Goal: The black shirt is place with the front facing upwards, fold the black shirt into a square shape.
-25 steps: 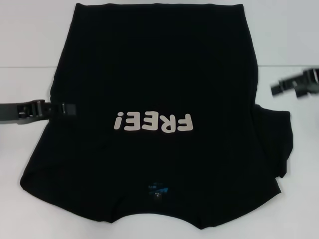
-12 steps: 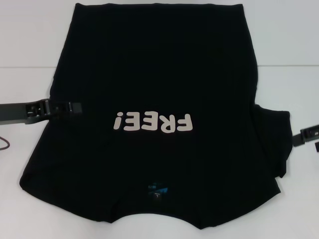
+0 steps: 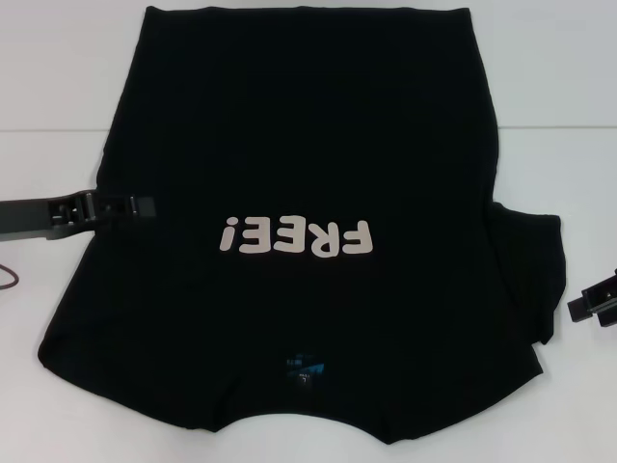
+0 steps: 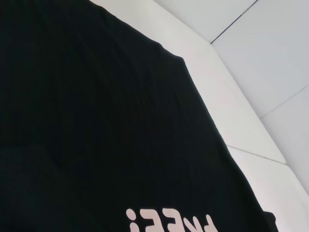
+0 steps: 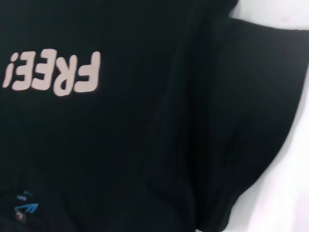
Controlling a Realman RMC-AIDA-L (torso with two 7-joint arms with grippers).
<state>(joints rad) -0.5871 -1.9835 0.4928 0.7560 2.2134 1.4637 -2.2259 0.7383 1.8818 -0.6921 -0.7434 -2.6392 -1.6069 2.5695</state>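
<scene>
1. The shirt (image 3: 299, 222) lies flat on the white counter (image 3: 58, 77), front up, its collar end nearest me and its hem at the far edge. The pale lettering (image 3: 295, 236) reads upside down from my head, and the small blue neck label (image 3: 304, 367) sits just inside the collar.
2. On my right side, a sleeve (image 3: 530, 275) sticks out past the body's straight edge, lying flat with its cuff free. On my left side, the body edge runs slanting, with no sleeve spread beyond it.
3. My left claw (image 3: 135, 206) reaches in low from the side, its tip over the shirt's left edge at about the height of the lettering; I cannot tell whether it is released or clenched.
4. My right claw (image 3: 593, 304) sits at the counter's right margin, just beside the sleeve cuff but apart from it; I cannot tell its grip either.
5. Bare white counter lies open on both sides of the shirt.
</scene>
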